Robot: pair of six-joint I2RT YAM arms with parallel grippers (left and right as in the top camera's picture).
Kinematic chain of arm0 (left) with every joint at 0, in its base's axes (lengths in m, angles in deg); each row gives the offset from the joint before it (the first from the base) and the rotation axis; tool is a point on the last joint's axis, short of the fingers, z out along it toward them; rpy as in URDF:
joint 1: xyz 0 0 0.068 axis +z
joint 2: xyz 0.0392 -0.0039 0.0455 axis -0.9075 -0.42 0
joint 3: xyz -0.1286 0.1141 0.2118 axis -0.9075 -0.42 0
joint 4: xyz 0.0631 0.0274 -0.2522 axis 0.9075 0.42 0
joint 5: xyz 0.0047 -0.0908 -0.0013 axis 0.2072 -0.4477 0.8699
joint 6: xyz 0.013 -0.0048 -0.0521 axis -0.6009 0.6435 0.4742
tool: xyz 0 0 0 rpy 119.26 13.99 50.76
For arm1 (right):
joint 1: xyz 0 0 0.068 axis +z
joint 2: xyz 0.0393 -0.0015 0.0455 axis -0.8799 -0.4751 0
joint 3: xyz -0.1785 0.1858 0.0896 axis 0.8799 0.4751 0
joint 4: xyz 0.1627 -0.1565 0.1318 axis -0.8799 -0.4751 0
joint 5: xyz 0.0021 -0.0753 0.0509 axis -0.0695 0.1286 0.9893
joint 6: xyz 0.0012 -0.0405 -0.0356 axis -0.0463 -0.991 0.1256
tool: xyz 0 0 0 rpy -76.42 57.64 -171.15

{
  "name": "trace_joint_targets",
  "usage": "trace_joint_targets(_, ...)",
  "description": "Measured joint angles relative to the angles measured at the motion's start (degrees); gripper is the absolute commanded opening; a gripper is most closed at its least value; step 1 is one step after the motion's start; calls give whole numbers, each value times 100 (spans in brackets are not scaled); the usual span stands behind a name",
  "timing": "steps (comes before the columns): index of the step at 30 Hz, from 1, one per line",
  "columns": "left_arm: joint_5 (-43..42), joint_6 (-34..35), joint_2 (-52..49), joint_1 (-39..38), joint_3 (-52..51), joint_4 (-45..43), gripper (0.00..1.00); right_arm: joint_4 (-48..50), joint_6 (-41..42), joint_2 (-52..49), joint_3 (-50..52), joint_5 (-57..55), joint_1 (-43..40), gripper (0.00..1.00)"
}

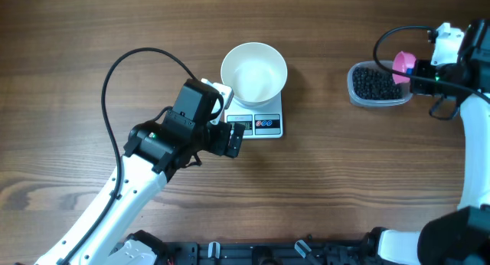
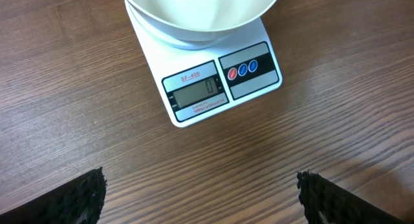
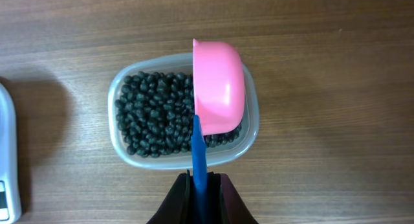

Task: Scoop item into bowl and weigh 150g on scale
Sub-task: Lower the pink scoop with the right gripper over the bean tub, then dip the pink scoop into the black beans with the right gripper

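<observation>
Black beans (image 3: 152,120) in right-side clear tub (image 3: 114,127); right end effector (image 3: 200,184) clamps pink scoop (image 3: 220,88) above them. Left end effector (image 2: 202,199) wide open, empty, by scale (image 2: 194,94).

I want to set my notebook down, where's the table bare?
Bare wood lies between the scale and the bean tub, down to the front edge. Crowded: left hand beside the scale, right hand holding the pink scoop at the tub.

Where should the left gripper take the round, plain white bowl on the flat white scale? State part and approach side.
Probably the rim of the round white bowl, from above, one finger inside, one outside. Its smooth flaring walls give no side hold, and the top is open and empty. The left edge is nearest the open left gripper.
</observation>
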Motion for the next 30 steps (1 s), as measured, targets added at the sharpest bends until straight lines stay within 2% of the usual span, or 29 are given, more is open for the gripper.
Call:
trace_joint_targets(20,-2,0,0,0,0,0,100,-2,-129,-800,0,2,0,4)
trace_joint_targets(30,-2,0,0,0,0,0,100,-184,-376,-857,0,522,0,4)
